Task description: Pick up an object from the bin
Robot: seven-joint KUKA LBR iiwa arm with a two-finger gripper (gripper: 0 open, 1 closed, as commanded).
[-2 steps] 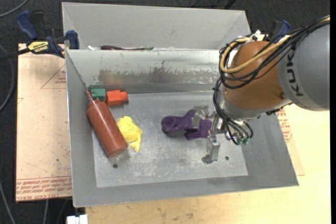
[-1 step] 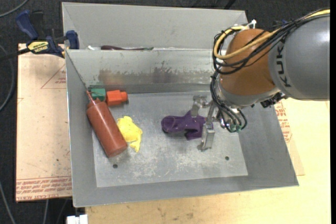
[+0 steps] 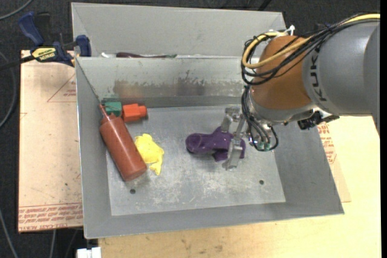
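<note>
1. Slippage is the main risk from here. The tool (image 3: pixel 233 143) sits low over the right end of a purple thing (image 3: pixel 202 143), not over its middle. A grip taken that far out on an uneven shape could, I judge, let the piece swing or drop as it rises.
2. Whether the tool is spread, pressed together or pinching the purple thing I cannot tell. If nothing is truly caught, a lift would come up bare.
3. A second hazard is the bin (image 3: pixel 193 205) itself. The tool looks close to the grey floor, and pushing further down could scrape metal on metal or shove the purple thing sideways.
4. Neighbours pose little danger. A reddish-brown bottle (image 3: pixel 123 151) lies on its side at the left with a crumpled yellow thing (image 3: pixel 149 153) just beside it. An orange block (image 3: pixel 135 111) and a green block (image 3: pixel 111 107) sit by the back wall. All four are well apart from the tool.
5. The purple thing lies near the middle of the bin floor, a little right of centre. It is glossy and looks like moulded plastic. A rounded lobe points left, a stubby limb angles down, and its right end runs in under the tool.
6. That smooth, curved surface is likely slick, so it offers few flat faces to bear on.
</note>
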